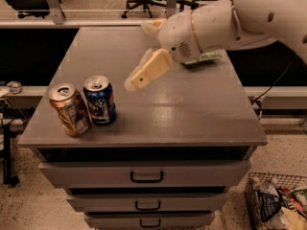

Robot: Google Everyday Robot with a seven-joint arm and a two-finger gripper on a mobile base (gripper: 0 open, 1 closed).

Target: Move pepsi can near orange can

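Observation:
The pepsi can (100, 100), dark blue with a silver top, stands upright near the front left of the grey cabinet top (192, 114). The orange can (69, 110), coppery gold, stands upright just to its left, almost touching it. My gripper (137, 56) hangs above the cabinet top, up and to the right of both cans. It is open and empty, with one cream finger (146, 71) pointing down-left toward the cans and the other behind it at the top.
A green snack bag (205, 58) lies at the back right, partly hidden by my wrist. The cabinet has drawers with dark handles (146, 177) below. A wire basket (276, 200) of packets stands on the floor at lower right. Office chairs stand behind.

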